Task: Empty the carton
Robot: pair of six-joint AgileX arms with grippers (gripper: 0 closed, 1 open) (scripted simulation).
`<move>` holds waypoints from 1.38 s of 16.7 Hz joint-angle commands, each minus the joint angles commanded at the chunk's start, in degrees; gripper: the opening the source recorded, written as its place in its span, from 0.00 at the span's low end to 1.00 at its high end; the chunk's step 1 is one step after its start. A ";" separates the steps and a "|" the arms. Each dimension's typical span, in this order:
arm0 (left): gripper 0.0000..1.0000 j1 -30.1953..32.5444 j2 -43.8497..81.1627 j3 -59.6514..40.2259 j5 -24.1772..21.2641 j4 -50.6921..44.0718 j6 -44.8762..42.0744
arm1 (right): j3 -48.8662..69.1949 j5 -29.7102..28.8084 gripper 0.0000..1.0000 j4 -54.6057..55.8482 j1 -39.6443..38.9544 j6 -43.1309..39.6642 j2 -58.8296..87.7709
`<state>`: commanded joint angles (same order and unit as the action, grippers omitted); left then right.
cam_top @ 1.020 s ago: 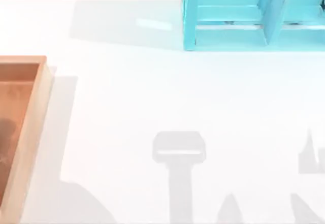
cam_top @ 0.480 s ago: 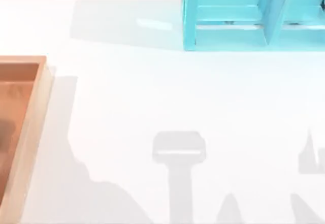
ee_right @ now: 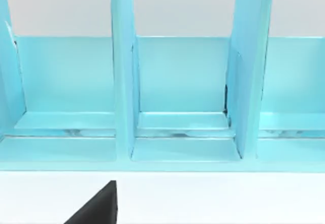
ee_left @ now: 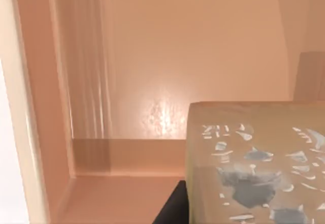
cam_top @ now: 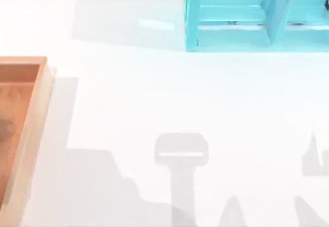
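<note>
The carton [cam_top: 32,129] lies at the table's left edge, with tan walls and an orange-brown floor, cut off by the top view's border. In the left wrist view I look into the carton [ee_left: 127,155] at one inner corner. A pale yellowish block [ee_left: 254,158] with grey-blue flecks sits very close to the camera, over the carton floor. A dark part of my left gripper [ee_left: 171,211] shows right beside the block; whether it grips the block is hidden. A dark tip of my right gripper [ee_right: 96,208] hangs over the white table in front of the shelf.
A turquoise shelf unit [cam_top: 231,36] with upright dividers stands at the back right; in the right wrist view its open compartments [ee_right: 183,132] face me. Grey arm shadows fall across the white table [cam_top: 128,98] along its front.
The left arm's shadow on the table has spread to the right along the front. The dark patch on the carton floor has shrunk toward the left edge. The right-hand shadows stay put.
</note>
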<state>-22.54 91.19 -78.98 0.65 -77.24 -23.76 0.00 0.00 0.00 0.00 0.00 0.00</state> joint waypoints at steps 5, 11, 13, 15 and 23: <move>0.00 1.56 0.40 0.26 -0.33 0.82 0.91 | 0.00 0.00 1.00 0.00 0.00 0.00 0.00; 0.00 17.31 0.68 2.29 -3.07 7.42 10.95 | 0.00 0.00 1.00 0.00 0.00 0.00 0.00; 0.00 24.44 1.02 3.63 -3.79 10.15 16.61 | 0.00 0.00 1.00 0.00 0.00 0.00 0.00; 0.00 31.60 1.48 5.33 -4.10 12.75 23.11 | 0.00 0.00 1.00 0.00 0.00 0.00 0.00; 0.00 53.53 3.98 13.49 -1.85 19.29 50.76 | 0.00 0.00 1.00 0.00 0.00 0.00 0.00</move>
<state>31.00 95.17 -65.49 -1.20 -57.95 27.00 0.00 0.00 0.00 0.00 0.00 0.00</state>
